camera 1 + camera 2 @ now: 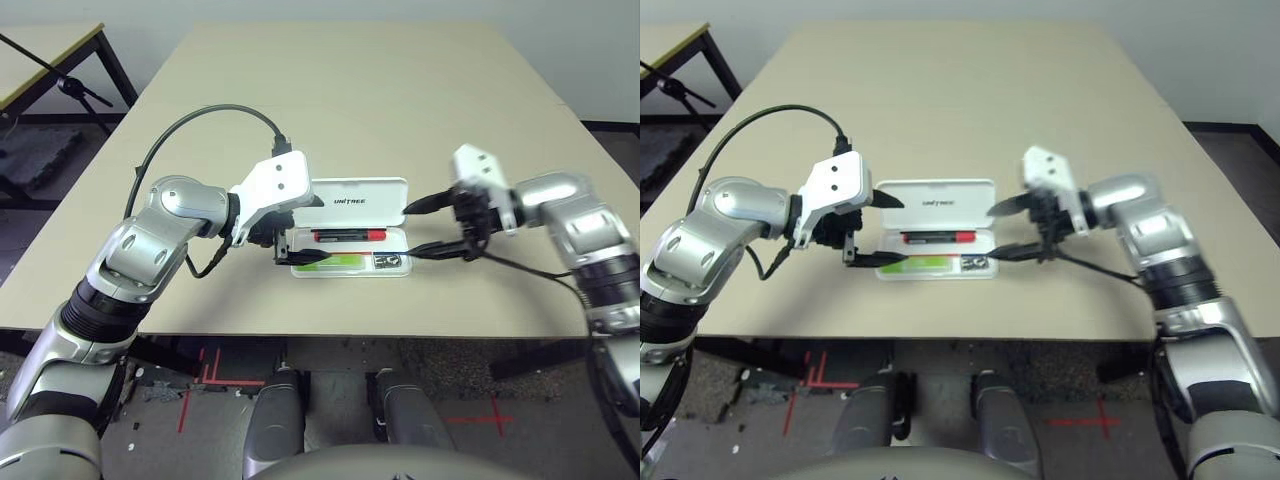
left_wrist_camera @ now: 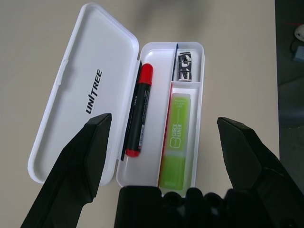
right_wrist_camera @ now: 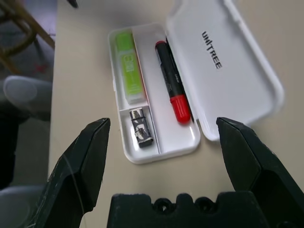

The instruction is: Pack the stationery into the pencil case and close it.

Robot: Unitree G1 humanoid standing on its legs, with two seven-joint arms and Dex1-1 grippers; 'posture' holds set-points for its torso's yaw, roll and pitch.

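In the open pencil case point(image 3: 156, 147), the clip point(image 3: 141, 128) lies between both wide-open, empty pincers.

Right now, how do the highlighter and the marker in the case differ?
The highlighter is lime green and broad and flat; the marker is black-bodied with red ends, slimmer and round. The highlighter lies in the compartment farther from the open lid, the marker in the one beside the hinge. Both lie flat and lengthwise inside the pencil case.
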